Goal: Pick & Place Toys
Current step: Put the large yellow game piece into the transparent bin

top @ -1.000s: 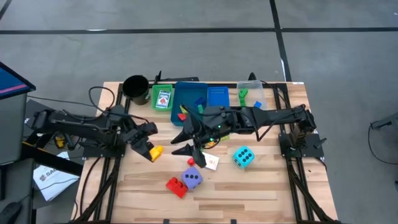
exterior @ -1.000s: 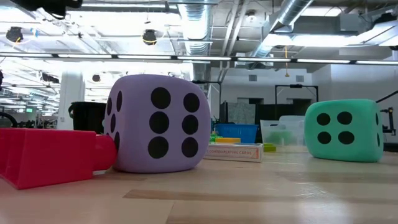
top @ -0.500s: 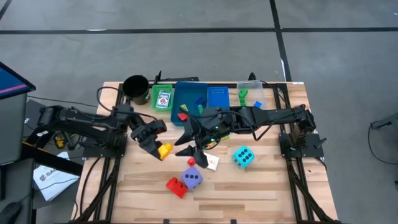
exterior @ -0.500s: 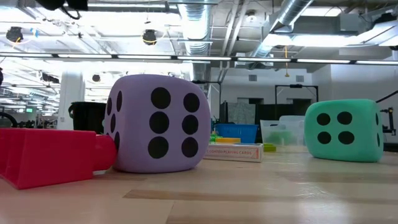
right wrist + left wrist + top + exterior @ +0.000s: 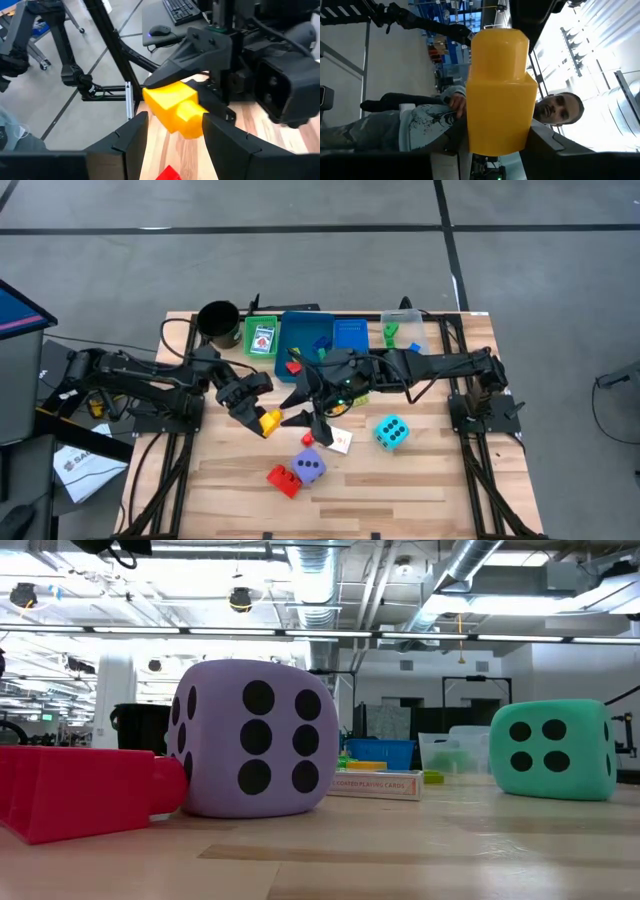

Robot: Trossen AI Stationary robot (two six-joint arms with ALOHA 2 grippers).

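Two matte black jointed arms, loose black cables looping off the left arm (image 5: pixel 130 375), angular black wedge-shaped fingers (image 5: pixel 125 140), boxy black wrist housings

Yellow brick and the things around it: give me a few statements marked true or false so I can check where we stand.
1. The left gripper holds the yellow brick. True.
2. The right gripper is shut on the red brick. False: its fingers stand open, and that brick lies on the table.
3. The purple dice sits beside the red brick. True.
4. The teal dice lies in the blue tray. False: it rests on the table.
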